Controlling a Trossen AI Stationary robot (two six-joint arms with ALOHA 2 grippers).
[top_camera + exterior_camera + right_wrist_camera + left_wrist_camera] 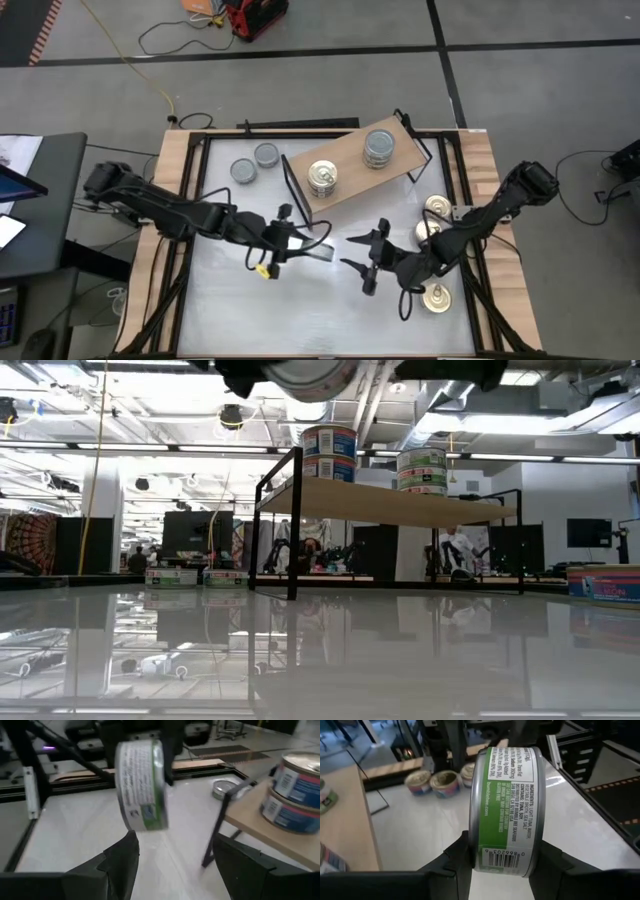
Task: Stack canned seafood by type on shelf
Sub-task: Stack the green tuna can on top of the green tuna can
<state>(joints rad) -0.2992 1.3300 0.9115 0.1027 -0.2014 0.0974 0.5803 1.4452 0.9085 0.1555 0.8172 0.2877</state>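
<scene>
One green-label tin (507,810) on edge between left gripper (505,865) fingers, clamped, raised above table (300,310); label reads "INGREDIENTS: LIGHT TUNA, WATER". Right gripper (172,855) spread wide, empty, facing tin, close by. Shelf (350,165) carries two tin stacks.

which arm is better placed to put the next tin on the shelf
Left, likely. The left gripper is already shut on a green-label tin, lifted off the table near the shelf. The right gripper hangs open and empty beside it.
</scene>
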